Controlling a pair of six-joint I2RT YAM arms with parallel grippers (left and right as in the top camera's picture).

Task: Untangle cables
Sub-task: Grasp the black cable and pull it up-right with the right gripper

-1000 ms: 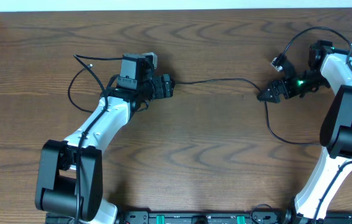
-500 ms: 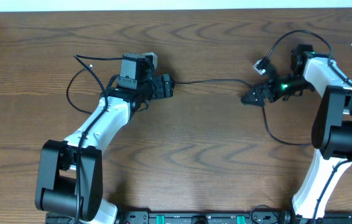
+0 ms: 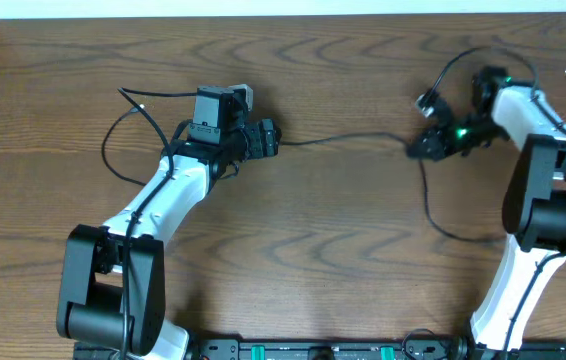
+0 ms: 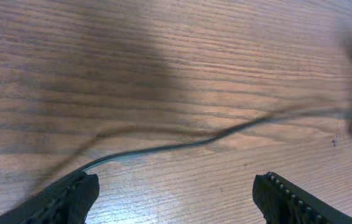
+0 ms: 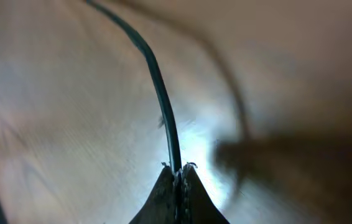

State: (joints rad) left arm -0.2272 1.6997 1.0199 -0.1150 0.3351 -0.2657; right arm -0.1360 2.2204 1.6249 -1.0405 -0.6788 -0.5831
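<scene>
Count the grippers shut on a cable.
1: the right gripper, right of centre, pinches the black cable. The left gripper stands open over it.

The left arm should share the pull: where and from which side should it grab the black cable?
Probably the stretch of black cable just ahead of the open left gripper, from above, jaws straddling it: it runs thin and nearly straight across their gap; the right gripper pinches it farther along.
</scene>
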